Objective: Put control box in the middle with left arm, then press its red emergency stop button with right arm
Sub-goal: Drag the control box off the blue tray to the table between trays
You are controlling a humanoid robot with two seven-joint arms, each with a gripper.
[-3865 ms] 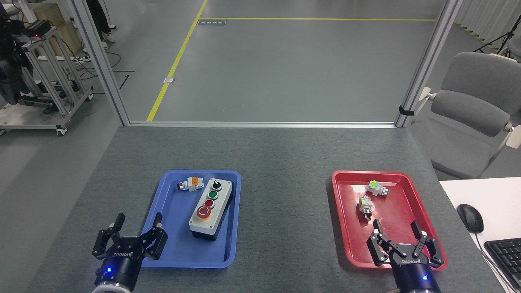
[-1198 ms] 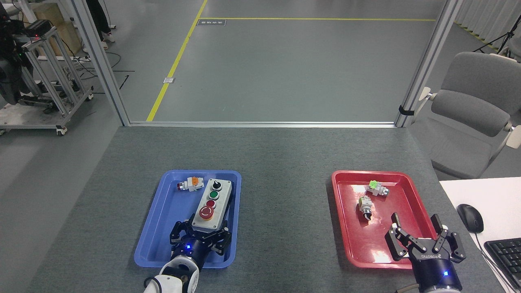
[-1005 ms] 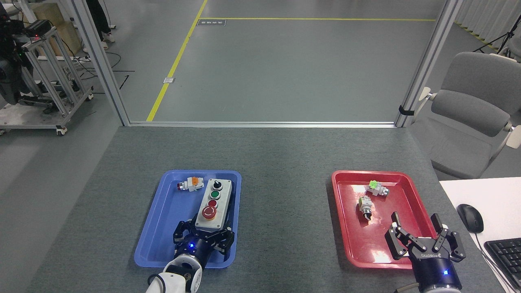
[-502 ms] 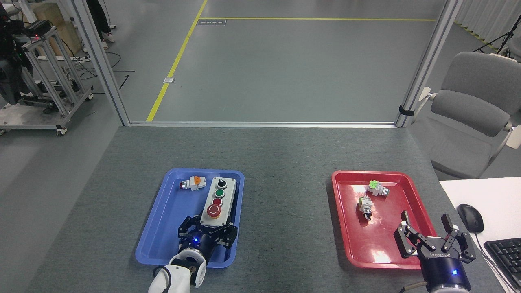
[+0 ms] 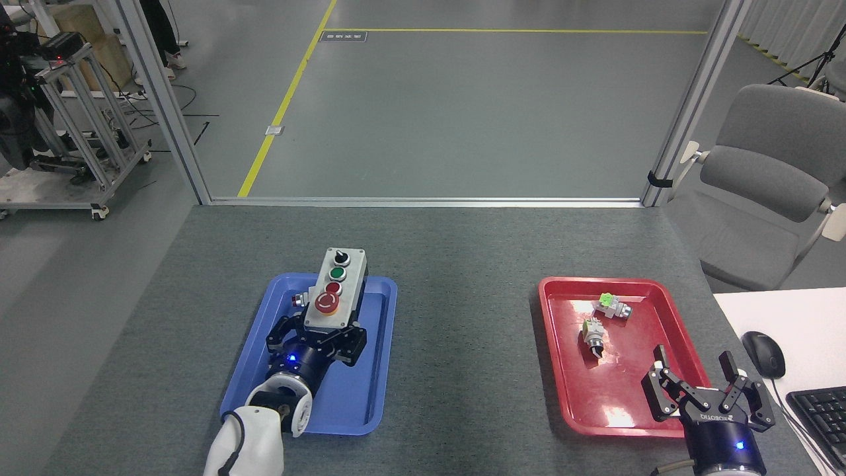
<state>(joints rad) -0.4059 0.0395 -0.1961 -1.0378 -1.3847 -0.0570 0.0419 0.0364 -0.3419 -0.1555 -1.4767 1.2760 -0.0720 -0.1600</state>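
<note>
We are holding the control box [image 5: 335, 287] in our left tool [image 5: 316, 330], whose fingers are closing on the near end of the box from both sides. The box is hanging above the far part of the blue tray [image 5: 370, 370], its far end reaching past the tray's far rim, so it is not yet over the middle [image 5: 462, 330] of the dark grey speckled surface. Its light grey face is pointing up, showing the black knob [image 5: 341, 255] farthest from us, then the green button [image 5: 338, 272], the small red button [image 5: 334, 287] and the red emergency stop button [image 5: 326, 302] nearest our tool. A small loose switch part with an orange cap [image 5: 303, 299] is peeking out just to the left of the box, mostly hidden behind it.

Our right tool [image 5: 707, 380] is hovering over the near right corner of the red tray [image 5: 562, 383], well apart from the box, with its fingers spread wide and nothing between them. In the red tray, a switch part with a green cap [image 5: 611, 305] and another small switch part [image 5: 592, 337] are lying near each other towards the far end. A white desk with a mouse [image 5: 763, 354] and a keyboard [image 5: 819, 413] is standing to the right of the surface, and a grey chair [image 5: 767, 178] is sitting beyond it.
</note>
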